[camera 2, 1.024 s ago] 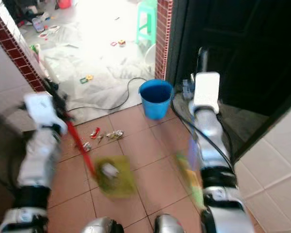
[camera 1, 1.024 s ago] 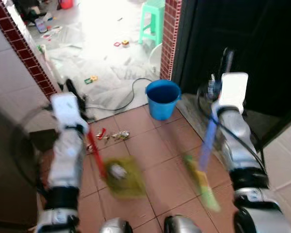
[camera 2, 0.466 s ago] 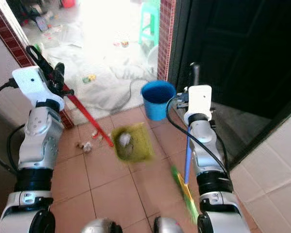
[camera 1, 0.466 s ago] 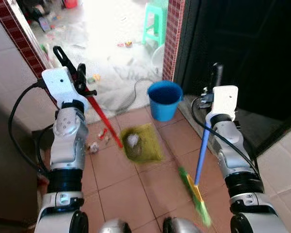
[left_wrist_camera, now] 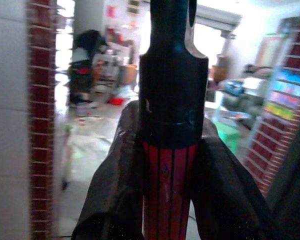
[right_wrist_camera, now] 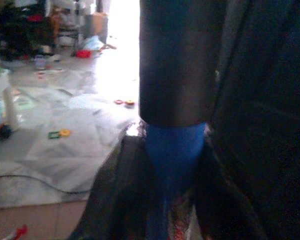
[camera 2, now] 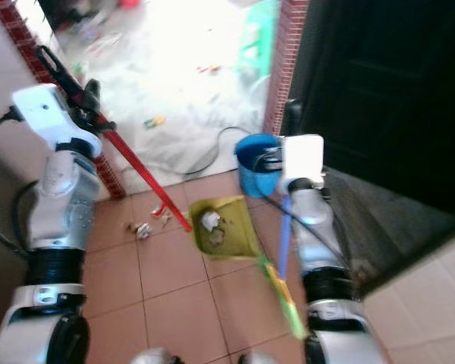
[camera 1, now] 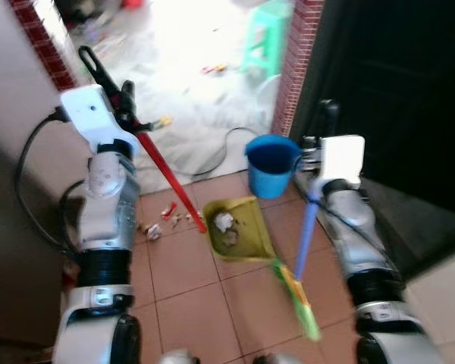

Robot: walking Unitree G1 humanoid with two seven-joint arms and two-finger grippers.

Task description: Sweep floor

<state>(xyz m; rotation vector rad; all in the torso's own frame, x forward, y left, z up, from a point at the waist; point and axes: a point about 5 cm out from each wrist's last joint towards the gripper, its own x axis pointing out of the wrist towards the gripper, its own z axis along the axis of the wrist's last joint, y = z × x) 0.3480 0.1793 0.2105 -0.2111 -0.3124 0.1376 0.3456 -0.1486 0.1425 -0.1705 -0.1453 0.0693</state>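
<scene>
The left gripper point(camera 1: 125, 114) is clamping the red handle point(camera 1: 167, 178) of the yellow dustpan point(camera 1: 239, 231), which is held above the tiled floor point(camera 1: 189, 296) holding scraps beside the blue bucket point(camera 1: 271, 163), while the right gripper point(camera 1: 312, 155) is clasping the blue-handled broom point(camera 1: 302, 250) angling downward beside the pan.

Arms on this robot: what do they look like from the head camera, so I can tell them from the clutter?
Both arms are silver metal with black ringed joints. Each wrist carries a white boxy block, left arm and right arm. A black cable loops beside the left arm. The left tool has long black fingers; the right tool is black too.
</scene>
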